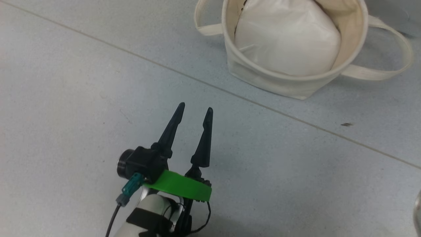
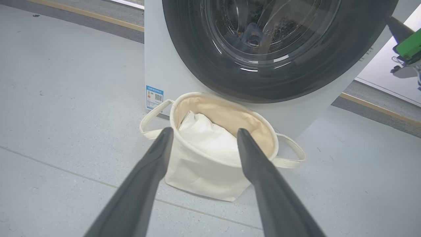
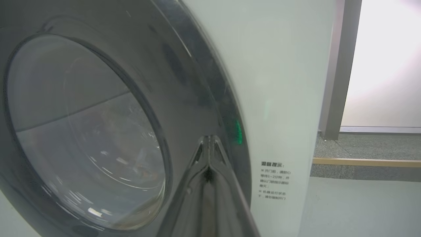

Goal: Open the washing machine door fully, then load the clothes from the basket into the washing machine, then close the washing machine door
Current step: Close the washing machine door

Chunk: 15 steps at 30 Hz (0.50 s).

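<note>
My left jaws are spread wide and hang over the grey floor (image 1: 65,98), pointing toward the basket (image 2: 197,177). The basket stands on the floor just in front of the washing machine (image 2: 158,59) with a white bundle (image 2: 210,138) inside. My right jaws are pressed together with nothing between them, their tips at the outer rim of the washing machine door (image 3: 184,98), which lies flat against the machine's front.
</note>
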### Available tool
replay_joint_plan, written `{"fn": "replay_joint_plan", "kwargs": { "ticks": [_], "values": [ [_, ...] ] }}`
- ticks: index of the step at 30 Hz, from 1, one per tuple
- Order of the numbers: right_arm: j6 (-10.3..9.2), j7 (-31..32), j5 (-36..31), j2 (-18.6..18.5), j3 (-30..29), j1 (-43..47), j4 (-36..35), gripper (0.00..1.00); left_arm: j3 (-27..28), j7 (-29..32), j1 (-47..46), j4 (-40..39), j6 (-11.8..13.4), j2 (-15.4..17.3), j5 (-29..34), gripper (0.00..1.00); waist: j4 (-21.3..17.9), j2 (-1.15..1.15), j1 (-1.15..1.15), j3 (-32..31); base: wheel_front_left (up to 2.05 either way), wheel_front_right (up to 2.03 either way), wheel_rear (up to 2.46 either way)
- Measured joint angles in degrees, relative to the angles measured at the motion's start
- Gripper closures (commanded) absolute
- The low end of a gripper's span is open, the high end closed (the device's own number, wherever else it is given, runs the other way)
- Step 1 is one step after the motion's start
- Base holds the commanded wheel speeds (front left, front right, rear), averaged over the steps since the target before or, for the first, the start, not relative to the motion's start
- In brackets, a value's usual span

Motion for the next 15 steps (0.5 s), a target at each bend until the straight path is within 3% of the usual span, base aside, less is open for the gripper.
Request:
{"fn": "replay_joint_plan", "kwargs": {
  "ticks": [5, 10, 15],
  "values": [
    [0.00, 0.0, 3.2, 3.4, 5.5, 10.5, -2.5, 1.00, 1.9, 0.0, 0.9, 2.0, -1.9, 0.0, 0.9, 0.00, -1.5, 0.00, 0.00, -4.6, 0.00, 0.00, 0.00],
    [-0.01, 0.1, 12.4, 8.4, 12.8, 21.6, -4.7, 1.00, 4.9, 0.0, 4.2, 4.5, -3.8, 0.0, 2.3, 0.00, -3.9, 0.00, -0.01, -10.0, 0.00, 0.00, 0.00],
    [-0.01, 0.2, 14.9, 9.9, 18.2, 32.5, -9.3, 1.00, 8.5, 0.0, 7.6, 5.7, -6.0, 0.1, 4.1, 0.00, -8.3, 0.00, -0.01, -14.4, 0.00, 0.00, 0.00]
  ]
}}
